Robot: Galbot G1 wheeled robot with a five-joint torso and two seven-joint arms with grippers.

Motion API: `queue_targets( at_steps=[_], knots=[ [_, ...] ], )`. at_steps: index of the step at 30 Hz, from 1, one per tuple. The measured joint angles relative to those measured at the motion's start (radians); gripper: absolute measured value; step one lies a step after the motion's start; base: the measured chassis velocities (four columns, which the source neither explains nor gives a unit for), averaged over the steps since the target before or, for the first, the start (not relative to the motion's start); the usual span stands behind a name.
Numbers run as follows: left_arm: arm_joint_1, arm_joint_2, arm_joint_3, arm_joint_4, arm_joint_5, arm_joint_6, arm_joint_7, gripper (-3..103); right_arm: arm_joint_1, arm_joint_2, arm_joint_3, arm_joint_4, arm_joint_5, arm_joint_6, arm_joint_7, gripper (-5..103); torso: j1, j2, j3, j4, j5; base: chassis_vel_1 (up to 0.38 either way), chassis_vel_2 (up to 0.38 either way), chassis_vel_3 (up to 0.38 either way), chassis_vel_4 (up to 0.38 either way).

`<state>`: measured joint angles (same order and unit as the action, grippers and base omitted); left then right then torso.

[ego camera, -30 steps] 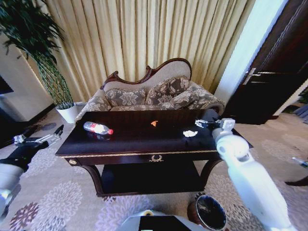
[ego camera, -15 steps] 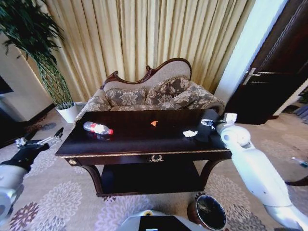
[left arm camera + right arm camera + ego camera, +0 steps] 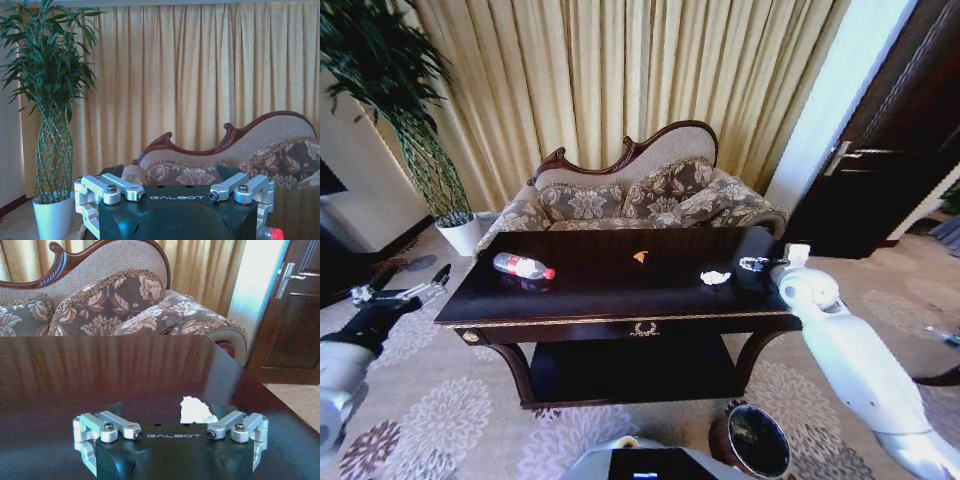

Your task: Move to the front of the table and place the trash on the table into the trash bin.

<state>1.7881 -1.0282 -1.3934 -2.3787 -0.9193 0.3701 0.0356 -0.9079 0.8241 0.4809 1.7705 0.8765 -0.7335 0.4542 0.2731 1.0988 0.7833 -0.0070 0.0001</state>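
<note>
A carpeted sitting room with tall gold curtains holds the dark glossy table (image 3: 620, 290), its gold-trimmed front edge facing the robot and a lower shelf beneath. Behind it stands a carved floral sofa (image 3: 640, 195); a dark door (image 3: 890, 160) closes the right side of the room, and a tall plant in a white pot (image 3: 460, 235) stands at the far left.

The right gripper (image 3: 757, 264) hovers over the table's right end, its fingers spread open and holding nothing. In the right wrist view the crumpled white paper (image 3: 195, 410) lies just ahead of that gripper (image 3: 172, 432), between the two open fingers but not gripped; in the head view the same paper (image 3: 716, 277) rests on the tabletop just to the left of the claw. Farther out, the small orange scrap (image 3: 640, 257) sits near the middle of the table, toward the sofa side. Well beyond it, near the left end, the clear plastic bottle (image 3: 523, 266) lies on its side, long axis running roughly along the table's length, red cap end toward the centre.

The left gripper (image 3: 405, 293) waits off the table's left end above the carpet, fingers open and empty. The trash bin (image 3: 752, 441) stands on the floor in front of the table's right leg.
</note>
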Motion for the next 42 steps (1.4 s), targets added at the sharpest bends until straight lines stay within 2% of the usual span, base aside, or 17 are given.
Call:
queue_targets(
  at_steps=[4,5,7,12,15,17,19,21,23,26,28,29,31,32,35,38,42],
  knots=[
    [0.003,0.003,-0.006,0.0,-0.003,-0.008,0.0,100,-0.007,0.003,-0.002,0.014,-0.016,0.001,-0.001,90,0.0,0.0,0.0,0.0,-0.0001,0.0,0.0,0.0,0.0],
    [0.004,0.006,-0.012,0.0,-0.007,-0.009,0.0,100,-0.01,0.006,-0.002,0.02,-0.02,0.001,0.0,79,0.0,0.0,0.0,0.0,-0.0001,0.0,0.0,0.0,0.0],
    [0.004,0.006,-0.013,-0.001,-0.009,-0.009,0.0,100,-0.012,0.007,-0.002,0.021,-0.021,0.001,0.0,79,0.0,0.0,0.0,0.0,-0.0001,0.0,0.0,0.0,0.0],
    [0.007,0.005,-0.012,-0.011,-0.014,-0.01,0.0,100,-0.035,0.011,0.003,0.029,-0.057,0.001,-0.015,57,0.0,0.0,0.0,0.0,-0.0001,0.0,0.0,0.0,0.0],
    [0.007,0.004,-0.011,-0.015,-0.016,-0.01,0.001,100,-0.044,0.011,0.006,0.033,-0.073,0.002,-0.027,52,0.0,0.0,0.0,-0.0001,-0.0001,0.0,0.0,0.0,0.0],
    [0.004,0.008,-0.011,-0.021,-0.021,-0.01,0.004,100,-0.052,0.018,0.007,0.037,-0.094,0.002,-0.035,36,0.0,0.0,0.0,-0.0002,0.0,0.0,0.0,0.0,0.0],
    [0.003,0.01,-0.012,-0.022,-0.023,-0.01,0.006,100,-0.052,0.019,0.007,0.037,-0.098,0.002,-0.036,36,0.0,0.0,0.0,-0.0001,-0.0001,0.0,0.0,0.0,0.0],
    [0.002,0.013,-0.015,-0.024,-0.03,-0.01,0.008,100,-0.05,0.019,0.007,0.038,-0.1,0.002,-0.037,20,0.0,0.0,0.0,-0.0001,-0.0001,0.0,0.0,0.0,0.0],
    [0.002,0.014,-0.016,-0.024,-0.031,-0.01,0.008,100,-0.049,0.019,0.007,0.04,-0.1,0.002,-0.037,20,0.0,0.0,0.0,0.0,-0.0001,0.0,0.0,0.0,0.0],
    [0.003,0.015,-0.018,-0.023,-0.032,-0.009,0.012,100,-0.046,0.019,0.01,0.062,-0.094,0.002,-0.037,4,0.0,0.0,0.0,0.0,0.0,0.0,0.0,0.0,0.0],
    [0.003,0.014,-0.018,-0.023,-0.032,-0.009,0.013,100,-0.047,0.019,0.014,0.075,-0.089,0.003,-0.038,-2,0.0,0.0,0.0,0.0,-0.0001,0.0,0.0,0.0,0.0],
    [0.003,0.013,-0.017,-0.023,-0.032,-0.008,0.014,100,-0.048,0.018,0.018,0.087,-0.084,0.003,-0.039,3,0.0,0.0,0.0,0.0,-0.0002,0.0,0.0,0.0,0.0],
    [0.003,0.012,-0.016,-0.023,-0.032,-0.008,0.015,100,-0.049,0.017,0.019,0.092,-0.08,0.003,-0.041,3,0.0,0.0,0.0,0.0,-0.0002,0.0,0.0,0.0,0.0],
    [0.003,0.012,-0.016,-0.023,-0.032,-0.007,0.016,100,-0.049,0.016,0.02,0.093,-0.079,0.003,-0.042,14,0.0,0.0,0.0,0.0,-0.0003,0.0,0.0,0.0,0.0],
    [0.004,0.012,-0.016,-0.023,-0.032,-0.006,0.018,100,-0.041,0.018,0.02,0.071,-0.08,0.003,-0.044,19,0.0,0.0,0.0,-0.0001,-0.0002,0.0,0.0,0.0,0.0],
    [0.007,0.012,-0.018,-0.022,-0.035,-0.006,0.019,100,-0.024,0.021,0.02,0.023,-0.086,0.003,-0.044,36,0.0,0.0,0.0,-0.0001,0.0001,0.0,0.0,0.0,0.0],
    [0.008,0.012,-0.02,-0.021,-0.039,-0.005,0.02,100,-0.011,0.019,0.025,-0.001,-0.087,0.003,-0.05,46,0.0,0.0,0.0,0.0,0.0001,0.0,0.0,0.0,0.0]
  ],
)
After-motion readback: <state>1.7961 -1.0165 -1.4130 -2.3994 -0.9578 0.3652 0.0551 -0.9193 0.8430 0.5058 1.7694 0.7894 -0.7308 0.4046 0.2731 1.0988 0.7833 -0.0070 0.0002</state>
